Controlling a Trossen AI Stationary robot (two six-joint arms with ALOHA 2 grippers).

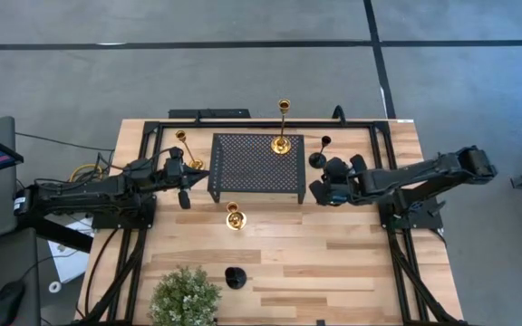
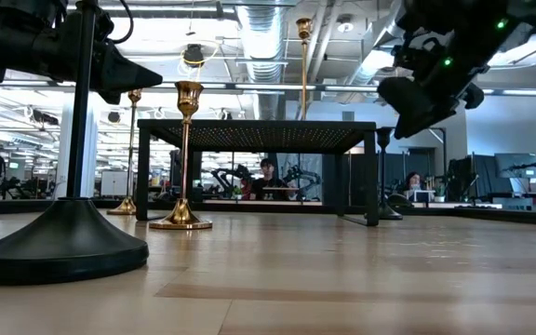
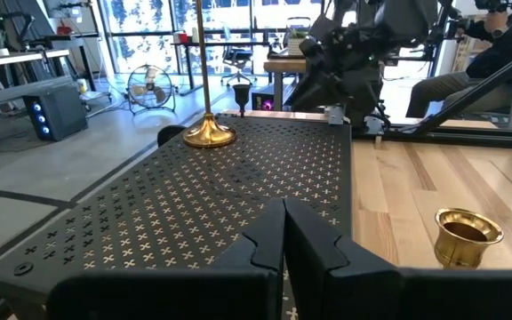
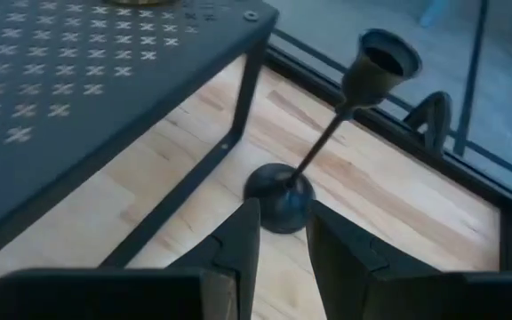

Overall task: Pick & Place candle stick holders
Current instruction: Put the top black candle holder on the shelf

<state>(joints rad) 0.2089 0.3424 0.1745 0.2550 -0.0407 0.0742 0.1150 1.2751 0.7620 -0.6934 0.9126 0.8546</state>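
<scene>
Two dark arms flank a black perforated metal stand (image 1: 257,164) at the centre of the wooden tabletop (image 1: 333,263) in the high view. One tall gold candle stick holder (image 1: 282,127) already stands on the stand's upper right corner, suggesting the stand is the drop point.

The right gripper (image 1: 318,192), at centre right of that frame, hangs just below a black candle stick holder (image 1: 319,154) standing beside the stand's right edge. The right wrist view shows what the overhead cannot: the fingers (image 4: 238,244) stand apart, holding nothing, with the black holder's round base (image 4: 278,194) just beyond them.

The left gripper (image 1: 184,195) hovers at the stand's left edge; its wrist view shows the fingers (image 3: 269,240) closed together and empty.

Elsewhere, a second tall gold holder (image 1: 187,149) stands upper left, a short gold holder (image 1: 234,217) just below the stand, and another black holder (image 1: 235,277) lower centre beside a potted plant (image 1: 185,297).
</scene>
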